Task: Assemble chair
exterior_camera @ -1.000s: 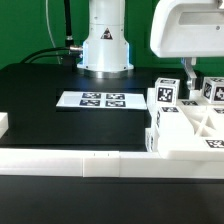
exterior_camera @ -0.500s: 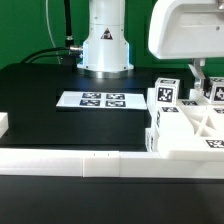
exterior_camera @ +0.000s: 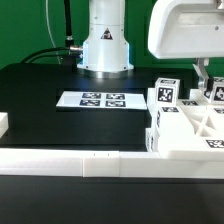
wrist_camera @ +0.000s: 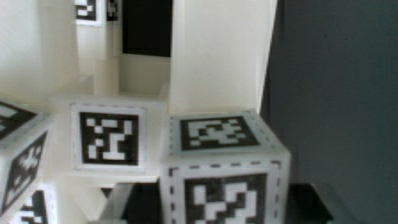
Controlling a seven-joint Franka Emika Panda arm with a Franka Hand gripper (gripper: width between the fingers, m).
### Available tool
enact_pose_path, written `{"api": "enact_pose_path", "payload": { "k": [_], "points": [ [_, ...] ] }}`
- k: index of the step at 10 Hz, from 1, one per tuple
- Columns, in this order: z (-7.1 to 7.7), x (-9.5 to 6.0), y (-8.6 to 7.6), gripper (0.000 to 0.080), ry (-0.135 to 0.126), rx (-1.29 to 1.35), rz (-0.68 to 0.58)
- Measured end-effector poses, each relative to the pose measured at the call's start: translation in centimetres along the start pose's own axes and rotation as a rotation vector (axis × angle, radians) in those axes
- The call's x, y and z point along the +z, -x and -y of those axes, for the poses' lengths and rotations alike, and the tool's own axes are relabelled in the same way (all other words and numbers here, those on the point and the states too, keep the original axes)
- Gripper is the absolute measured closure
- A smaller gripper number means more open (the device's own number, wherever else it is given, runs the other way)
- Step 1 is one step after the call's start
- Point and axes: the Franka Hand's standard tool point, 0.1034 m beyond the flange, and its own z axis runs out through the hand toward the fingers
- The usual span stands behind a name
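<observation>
The chair (exterior_camera: 188,122) sits at the lower right of the exterior view, on the black bench (exterior_camera: 60,120), pressed up against the long white border rail (exterior_camera: 80,164) that runs across the bottom of the frame. It is a blocky white body: an X-braced panel lies flat on top and faces upward, and short square posts rise from its far side, each capped with a black-and-white tag. Its long axis runs left to right in that view, and the right end passes out of the frame.

My gripper (exterior_camera: 203,72) hangs from the upper right of the exterior view, with a thin finger reaching down between the tagged posts at the back of the chair. The fingers stand partly open and most likely have hold of something.

In the wrist view, tagged post tops (wrist_camera: 222,135) fill the lower half, with tall white walls rising behind them and a dark gap beside them.

To the left of the chair the bench lies open. The marker board (exterior_camera: 97,100) rests flat near the middle, its right end close beside the chair, in front of my white base (exterior_camera: 105,45).
</observation>
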Motion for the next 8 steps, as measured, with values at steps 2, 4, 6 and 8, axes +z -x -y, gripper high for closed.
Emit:
{"api": "enact_pose_path", "payload": {
  "k": [2,4,6,8],
  "points": [
    [-0.20,0.04,-0.07,0.0515,-0.002,0.206,-0.007],
    [-0.27,0.00,-0.39,0.0515,-0.014,0.423,-0.029],
    [-0.33,-0.01,-0.41,0.0515,-0.016,0.572,-0.029],
    [-0.39,-0.01,-0.42,0.0515,-0.018,0.679,-0.028]
  ]
}}
